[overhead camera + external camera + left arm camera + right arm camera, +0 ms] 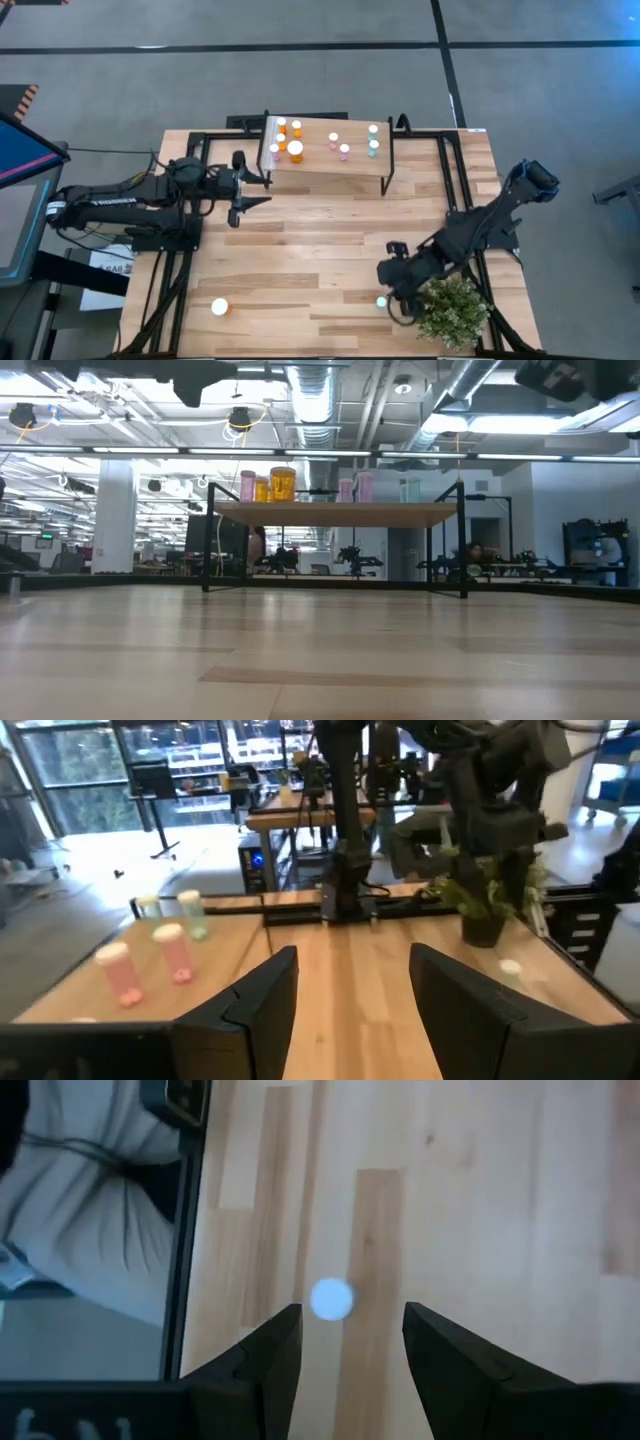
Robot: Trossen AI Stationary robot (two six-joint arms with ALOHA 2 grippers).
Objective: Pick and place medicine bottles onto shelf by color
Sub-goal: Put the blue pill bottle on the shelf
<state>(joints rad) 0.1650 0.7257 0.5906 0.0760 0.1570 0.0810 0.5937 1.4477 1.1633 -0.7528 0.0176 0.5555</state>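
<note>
**Small bottles on a shelf, two more on the table**

The bottles are tiny cylinders with white caps and orange, pink or teal bodies. Nine stand upright on the shelf (325,165), a small raised platform with a light wood top, thin black legs and a white ribbed strip at its left end, set at the far edge of the tabletop (300,260). Four orange bottles (295,150) cluster by the ribbed strip with one pink bottle (275,151) beside them, two more pink bottles (339,146) stand mid-shelf, and two teal bottles (373,146) stand near the right end.

An orange bottle (219,307) stands alone near the tabletop's front left corner. A teal bottle (381,301) stands near the front right, beside a potted plant (453,310).

The left gripper (252,190) hovers just left of the shelf, jaws spread and empty. The right gripper (386,289) hangs over the teal bottle, jaws spread, not touching it.

The tabletop is pale wood planks; around it lies grey floor, with an open workshop behind.
</note>
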